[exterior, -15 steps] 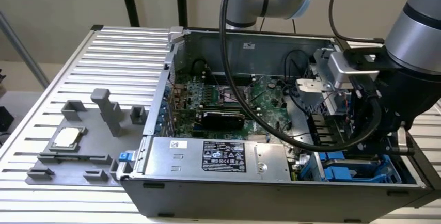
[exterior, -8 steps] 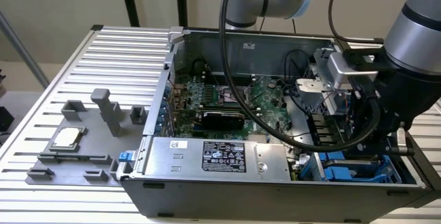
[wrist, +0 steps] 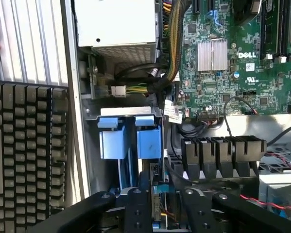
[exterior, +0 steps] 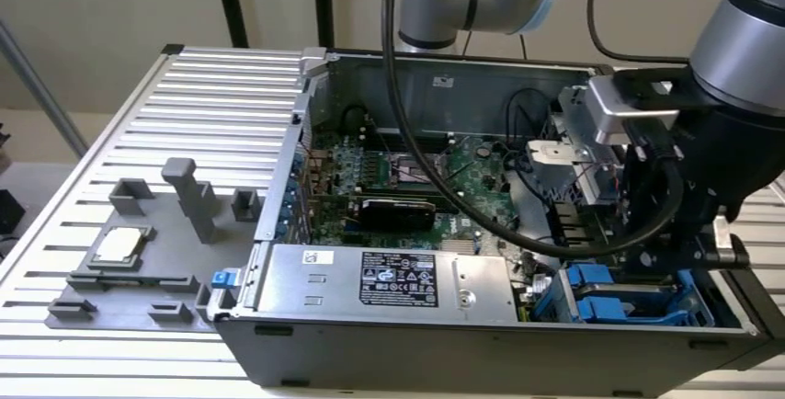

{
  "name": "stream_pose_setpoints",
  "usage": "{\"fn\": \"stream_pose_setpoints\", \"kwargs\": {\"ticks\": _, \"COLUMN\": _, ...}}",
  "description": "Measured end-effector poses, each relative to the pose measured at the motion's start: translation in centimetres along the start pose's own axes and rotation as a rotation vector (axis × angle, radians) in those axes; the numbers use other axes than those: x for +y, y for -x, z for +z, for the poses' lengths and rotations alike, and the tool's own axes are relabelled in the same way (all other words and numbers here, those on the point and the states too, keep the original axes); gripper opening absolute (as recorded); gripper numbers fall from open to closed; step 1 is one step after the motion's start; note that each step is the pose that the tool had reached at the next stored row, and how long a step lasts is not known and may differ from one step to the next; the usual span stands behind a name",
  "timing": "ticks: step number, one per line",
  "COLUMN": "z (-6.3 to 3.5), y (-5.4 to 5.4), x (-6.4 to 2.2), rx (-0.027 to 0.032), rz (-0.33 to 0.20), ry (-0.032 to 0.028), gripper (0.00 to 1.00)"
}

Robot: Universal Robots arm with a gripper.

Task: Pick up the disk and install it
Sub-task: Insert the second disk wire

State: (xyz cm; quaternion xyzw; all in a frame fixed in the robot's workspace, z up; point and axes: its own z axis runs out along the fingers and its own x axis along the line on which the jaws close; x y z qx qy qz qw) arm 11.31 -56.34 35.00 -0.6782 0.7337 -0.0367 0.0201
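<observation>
Step in hand: installation, insertion phase. The claw (wrist: 163,206) is down inside the computer case (exterior: 368,344), at the drive bay (exterior: 718,312) at 4 o'clock in the exterior view. It appears pressed together on the disk (wrist: 157,194), which is seen edge-on with its blue tab showing. The disk stands just beside the 2 blue carriers (wrist: 147,141) already in the bay and looks not yet seated. The grey fixture (exterior: 184,233) on the table (exterior: 184,96) at 9 o'clock carries no disk. To seat it, you must keep the disk parallel to the neighbouring carriers and push straight.

Soft even indoor light, slightly blurred, mild glare.
</observation>
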Motion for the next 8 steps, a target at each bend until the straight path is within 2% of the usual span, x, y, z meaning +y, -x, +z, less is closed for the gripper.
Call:
{"fn": "stream_pose_setpoints", "kwargs": {"ticks": 4, "z": -0.55, "y": -0.1, "x": 1.38, "rx": -0.0107, "rz": 0.001, "ry": 0.0008, "gripper": 1.00}}
{"fn": "stream_pose_setpoints", "kwargs": {"ticks": 5, "z": -0.63, "y": -0.2, "x": 2.19, "rx": -0.0165, "rz": 0.001, "ry": 0.0015, "gripper": 1.00}}
{"fn": "stream_pose_setpoints", "kwargs": {"ticks": 8, "z": -0.62, "y": -0.2, "x": 2.19, "rx": -0.0167, "rz": 0.001, "ry": 0.0013, "gripper": 1.00}}
